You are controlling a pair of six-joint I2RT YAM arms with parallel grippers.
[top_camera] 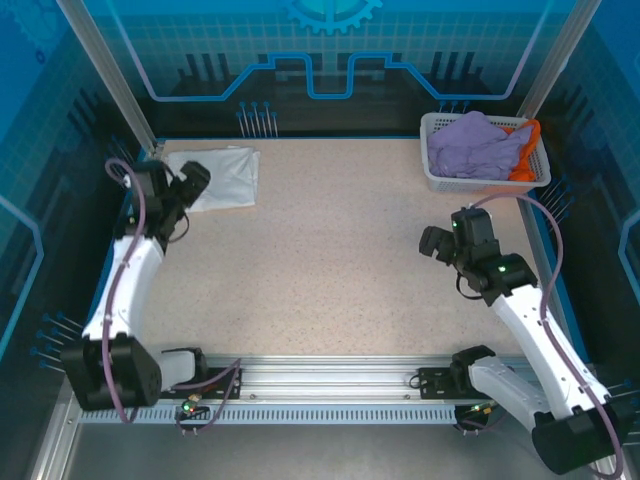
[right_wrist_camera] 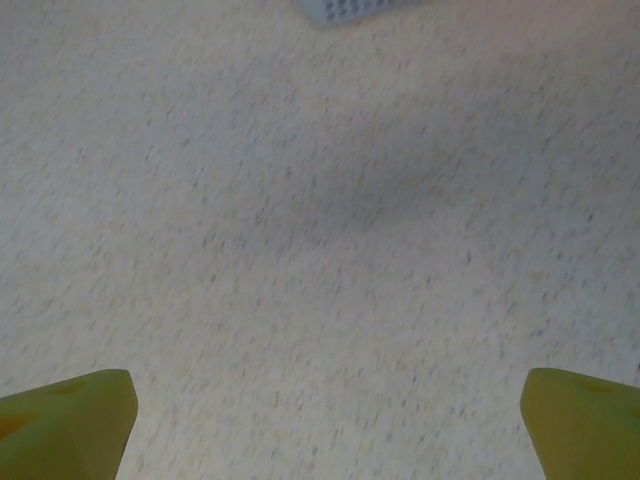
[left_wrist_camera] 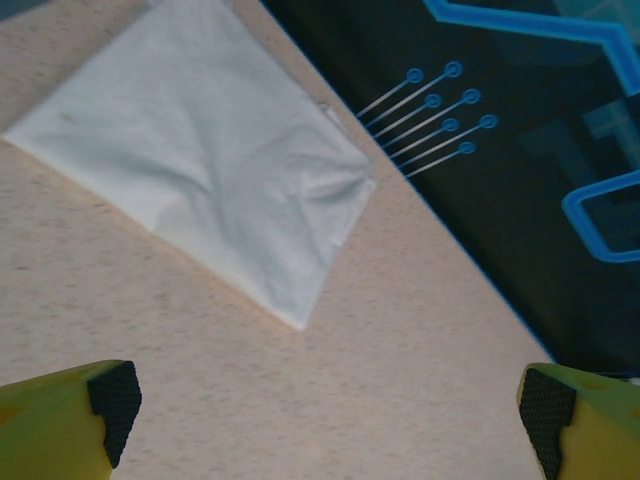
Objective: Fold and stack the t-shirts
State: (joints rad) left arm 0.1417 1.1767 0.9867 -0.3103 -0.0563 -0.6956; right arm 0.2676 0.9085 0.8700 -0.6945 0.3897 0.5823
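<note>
A speckled beige table [top_camera: 330, 260] fills the workspace, with two robot arms bolted at its near edge. At the far right corner stands a white plastic lattice basket [top_camera: 470, 183], and in it lies a crumpled lavender cloth t-shirt [top_camera: 475, 145], heaped above the rim, with an orange cloth t-shirt [top_camera: 527, 150] tucked against the basket's right side. At the far left corner a white cloth t-shirt [top_camera: 222, 175] lies on the table, folded into a flat, neat rectangle. The left gripper [left_wrist_camera: 330, 405] hovers just beside the near edge of this folded shirt, its yellow, black-padded fingers spread wide and holding nothing. The right gripper [right_wrist_camera: 325, 410] hangs over bare table a little nearer than the basket, also spread wide and empty. Judging from this layout, one shirt is done and the step in hand is fetching the next from the basket. To do it well, the right arm should probably reach over the rim from above, pinch only the lavender cloth high on its heap, and lift straight up so the orange shirt and the light basket are not dragged along, then lay it flat mid-table.
</note>
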